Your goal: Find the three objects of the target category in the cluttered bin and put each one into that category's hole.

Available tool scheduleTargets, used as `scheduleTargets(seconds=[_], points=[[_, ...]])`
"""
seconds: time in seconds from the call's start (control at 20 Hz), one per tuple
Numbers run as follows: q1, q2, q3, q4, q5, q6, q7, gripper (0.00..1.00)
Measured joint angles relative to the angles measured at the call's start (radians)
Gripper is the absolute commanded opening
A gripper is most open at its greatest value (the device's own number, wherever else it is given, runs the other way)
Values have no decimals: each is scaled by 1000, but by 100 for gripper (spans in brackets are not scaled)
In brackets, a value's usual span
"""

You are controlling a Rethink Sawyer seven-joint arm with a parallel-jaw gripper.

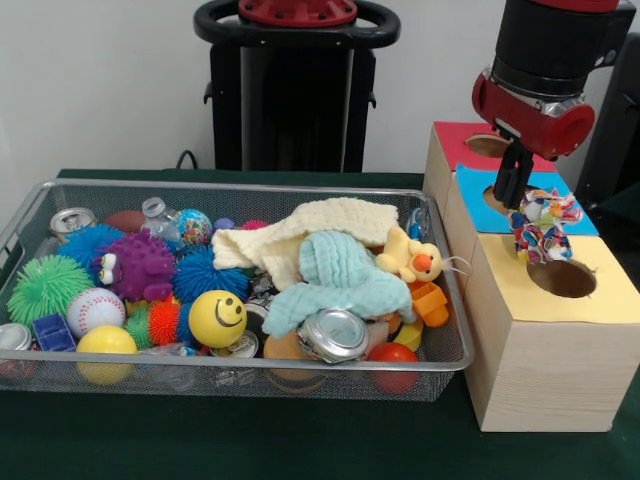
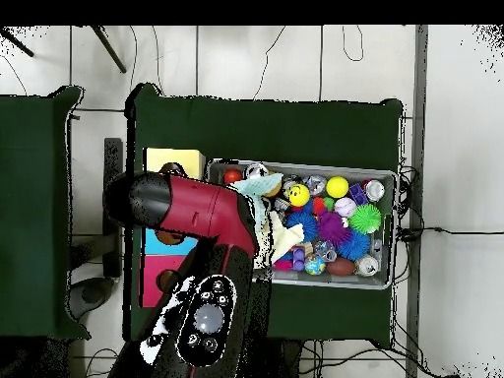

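Gripper: we see the gripper (image 1: 515, 190) clamped on a printed fabric piece (image 1: 541, 225), dangling just above the hole (image 1: 562, 278) in the yellow-panelled box (image 1: 545, 360).
Around: blue-panelled box (image 1: 580, 215) and red-panelled box (image 1: 455, 140) sit behind.
Views: overhead, the arm (image 2: 192, 207) hides the holes.
Bin: the bin (image 1: 30, 215) holds a cream cloth (image 1: 300, 235), mint cloth (image 1: 335, 275), purple monster (image 1: 135, 265), smiley ball (image 1: 217, 318).

The front view looks level and close across the green bench (image 1: 250, 440) toward the robot's pedestal (image 1: 295, 90) at the far side, while the overhead view looks straight down from high up, turned half round, both sharing the wire bin (image 1: 30, 215) and boxes (image 1: 560, 370).
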Motion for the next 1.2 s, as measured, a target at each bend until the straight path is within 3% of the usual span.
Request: scheduleTargets(seconds=[1.2], points=[[0,53,0,-195,12,24,0,0]])
